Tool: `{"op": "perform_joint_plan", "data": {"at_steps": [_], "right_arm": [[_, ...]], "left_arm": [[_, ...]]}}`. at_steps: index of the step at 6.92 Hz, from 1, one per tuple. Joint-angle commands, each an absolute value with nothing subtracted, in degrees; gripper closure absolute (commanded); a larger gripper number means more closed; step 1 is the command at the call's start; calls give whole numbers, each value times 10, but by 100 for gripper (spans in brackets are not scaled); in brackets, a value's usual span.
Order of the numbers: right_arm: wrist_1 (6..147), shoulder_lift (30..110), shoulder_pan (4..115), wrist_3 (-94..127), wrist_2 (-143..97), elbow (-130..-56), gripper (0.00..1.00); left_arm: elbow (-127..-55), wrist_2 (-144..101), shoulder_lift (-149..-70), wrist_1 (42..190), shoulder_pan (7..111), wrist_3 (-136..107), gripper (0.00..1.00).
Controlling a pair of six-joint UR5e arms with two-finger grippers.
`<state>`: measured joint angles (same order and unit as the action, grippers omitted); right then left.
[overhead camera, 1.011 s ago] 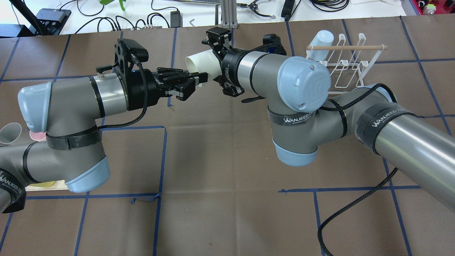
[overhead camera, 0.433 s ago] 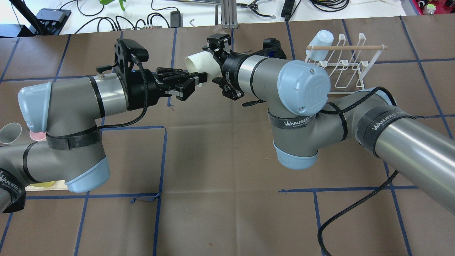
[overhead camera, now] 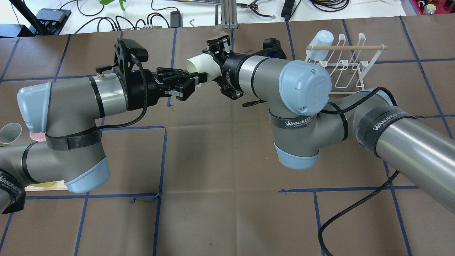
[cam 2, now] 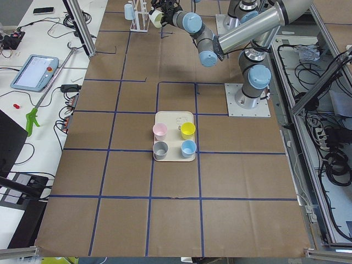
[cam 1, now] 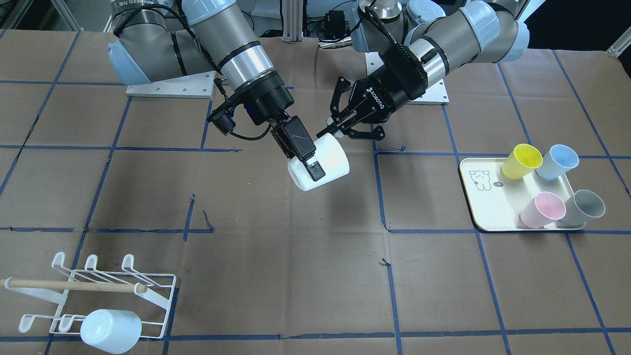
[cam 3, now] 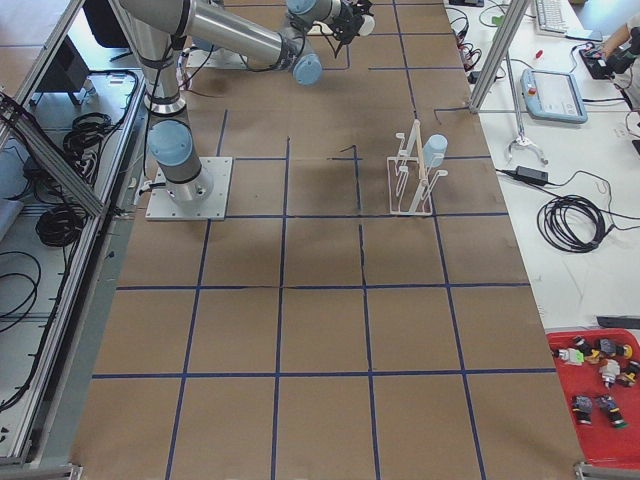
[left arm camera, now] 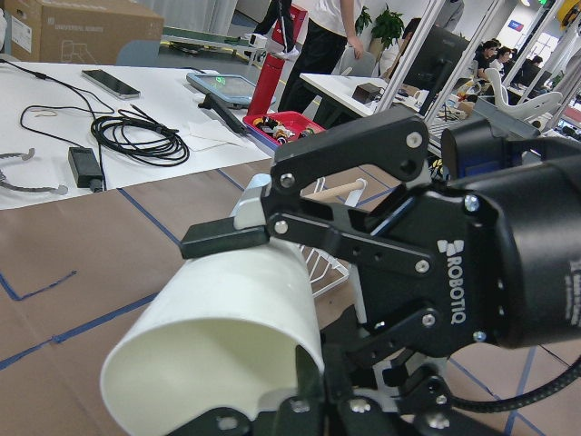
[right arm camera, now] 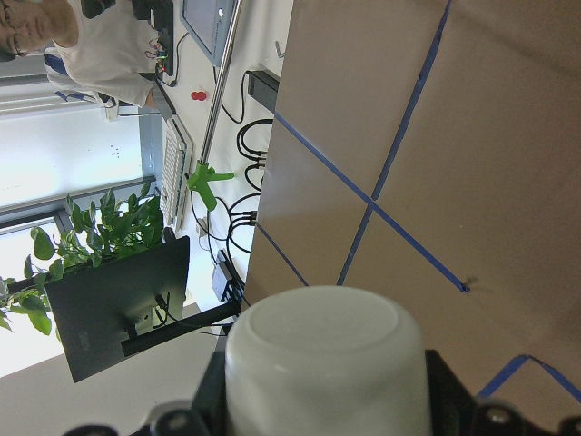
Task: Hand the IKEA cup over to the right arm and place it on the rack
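Right gripper (cam 1: 313,165): jaws clamped across the white cup (cam 1: 333,155), held above the counter (cam 1: 246,236); left gripper (cam 1: 347,129): jaws closed on the cup's rim. Risk: rim snagging the left jaws during withdrawal, twisting the grip; rack (overhead camera: 346,47) stands beyond, well apart.

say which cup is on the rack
The pale blue plastic cup on the white wire rack; the white plastic cup is held aloft, four others sit on the cream tray.
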<state>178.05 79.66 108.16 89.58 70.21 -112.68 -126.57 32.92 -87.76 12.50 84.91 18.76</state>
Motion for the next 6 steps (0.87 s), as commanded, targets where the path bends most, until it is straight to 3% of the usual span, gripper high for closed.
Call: {"op": "perform_joint_plan", "data": {"at_steps": [1,2,3,6], "right_arm": [[1781,797,1082,896,683,-1126,58],[1781,797,1082,896,683,-1126,60],[1781,797,1082,896,683,-1126,62],[1781,797,1082,896,683,-1126,66]], "left_arm": [[-1264,330,-876,126,848,186,52],[-1262,330,-878,125,848,152,17],[-1261,330,-877,124,848,116,1],[-1265,333,-874,125,838,104,1]]}}
